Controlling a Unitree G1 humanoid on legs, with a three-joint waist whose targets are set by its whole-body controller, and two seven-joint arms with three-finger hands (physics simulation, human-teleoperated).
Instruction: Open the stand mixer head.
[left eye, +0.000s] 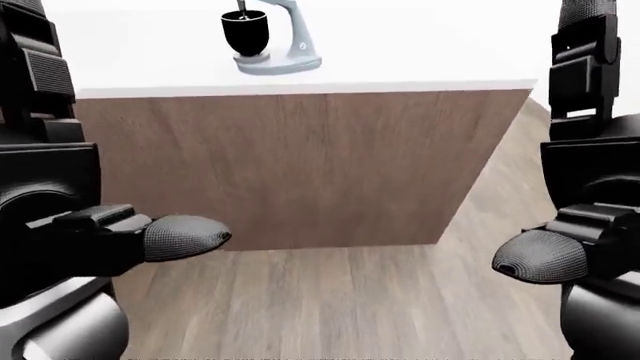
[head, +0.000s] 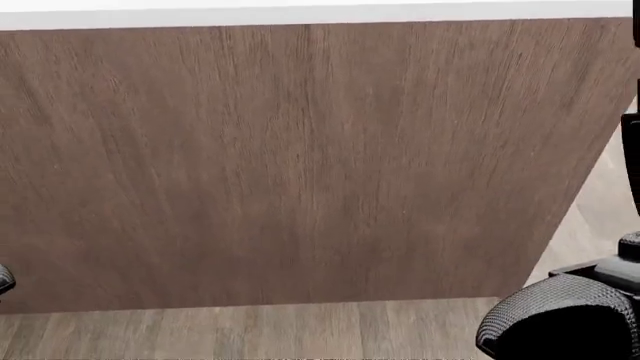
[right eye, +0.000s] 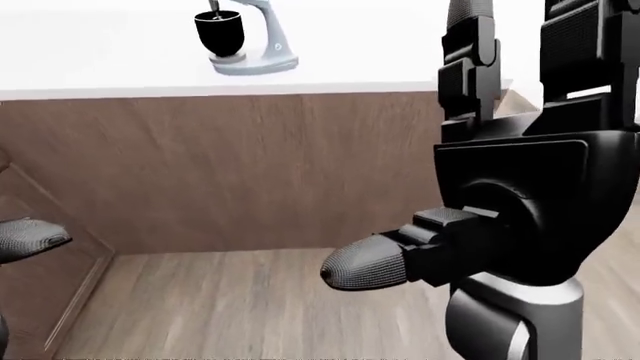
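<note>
Left hand (left eye: 70, 217) and right hand (right eye: 510, 195) are raised with fingers spread, gripping nothing, well apart from the table (left eye: 300, 150). The stand mixer (left eye: 268, 37), head down over its black bowl (left eye: 245, 31), stands on the white tabletop at upper left of both eye views.

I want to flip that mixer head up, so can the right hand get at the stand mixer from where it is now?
Probably not yet. The stand mixer sits far up on the white counter, and the right hand is raised, open, low in the view beside the wooden cabinet face. Nothing blocks the way; the robot likely needs to step closer.
</note>
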